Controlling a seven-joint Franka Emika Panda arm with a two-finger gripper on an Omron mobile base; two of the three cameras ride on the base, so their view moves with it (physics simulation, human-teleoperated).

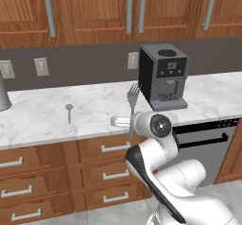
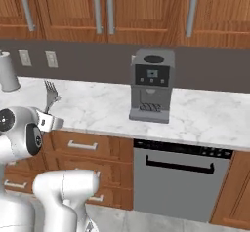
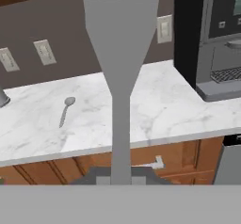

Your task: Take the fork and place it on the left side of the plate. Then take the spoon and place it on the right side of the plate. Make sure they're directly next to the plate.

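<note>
Gripping the fork upright in closed jaws, spoon on marble counter, wood cabinets

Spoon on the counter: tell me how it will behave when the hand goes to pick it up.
The spoon looks thin and lies flat on the counter, so it is probably hard to get under. Metal-looking, likely stiff, light and slippery. Its rounded bowl may let it rock or pivot if nudged.

fork: I've got it clamped in jaws, upright, tines up, close to cam
spoon: flat on worktop, left
coffee machine: right, on worktop
</note>
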